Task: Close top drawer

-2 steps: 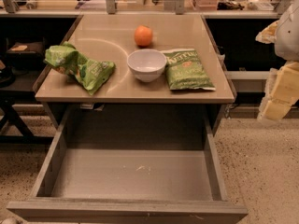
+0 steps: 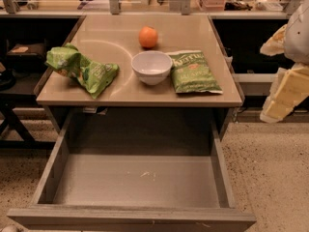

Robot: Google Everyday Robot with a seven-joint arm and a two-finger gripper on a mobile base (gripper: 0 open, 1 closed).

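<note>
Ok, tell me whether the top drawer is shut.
No, the top drawer stands pulled out, its grey inside showing, while the end effector hangs right of the table.

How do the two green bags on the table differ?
The left bag is crumpled, brighter green, by the left edge of the table; the right bag lies flat, label up, darker green, beside the white bowl. Both: green snack bags on that table. The gripper is at the view's right edge, off the table, away from the open top drawer.
</note>
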